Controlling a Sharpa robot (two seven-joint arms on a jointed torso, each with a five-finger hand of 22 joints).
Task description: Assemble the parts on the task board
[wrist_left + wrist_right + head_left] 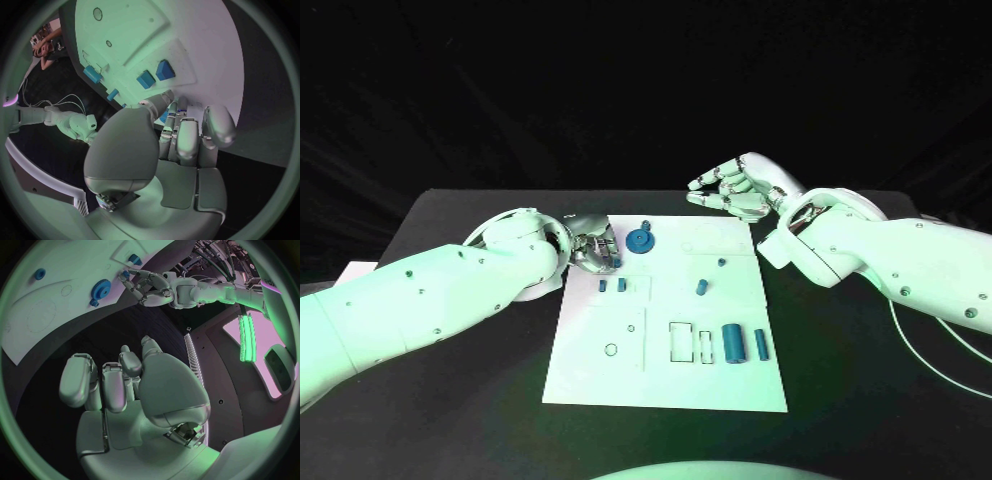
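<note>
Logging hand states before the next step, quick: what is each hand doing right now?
Left hand: at the board's far-left edge beside the gear; grip cannot be told.
Right hand: fingers curled, holding nothing.

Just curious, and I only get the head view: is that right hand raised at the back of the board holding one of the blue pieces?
Observer: No. The right wrist view looks along the right hand, and its fingers curl in over nothing.
Operator: And the left one, beside the gear?
Observer: In the left wrist view a blue sliver shows between the thumb and fingers of the left hand. I cannot tell whether it is held or lies on the board beyond.
</note>
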